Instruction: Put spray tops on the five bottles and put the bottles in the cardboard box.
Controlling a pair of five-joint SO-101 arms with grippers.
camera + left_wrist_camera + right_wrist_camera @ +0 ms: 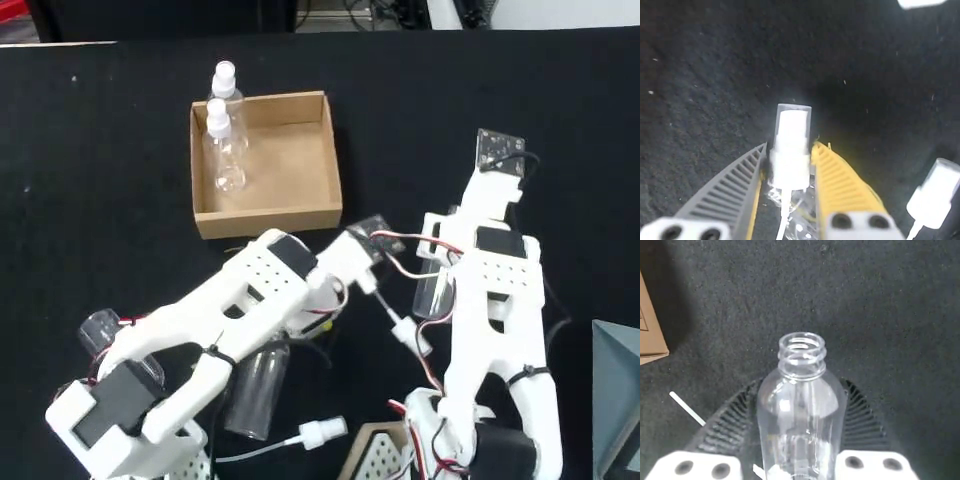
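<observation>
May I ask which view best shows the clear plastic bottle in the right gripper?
Right wrist view: the clear plastic bottle sits central, neck uncapped. The high view half hides it behind an arm; the left wrist view, a white spray top.

This looked like a robotics lab or a maker's workbench rather than a home or a shop. The table [100,150] was draped in plain black cloth, and two white plastic arms, the left arm [230,300] and the right arm [495,300], stood side by side at its near edge. Bare red and white servo wires [400,268] ran along their joints, a black cable tie [215,355] bound one link, and loose cables [360,12] lay on the floor beyond the far edge.
</observation>
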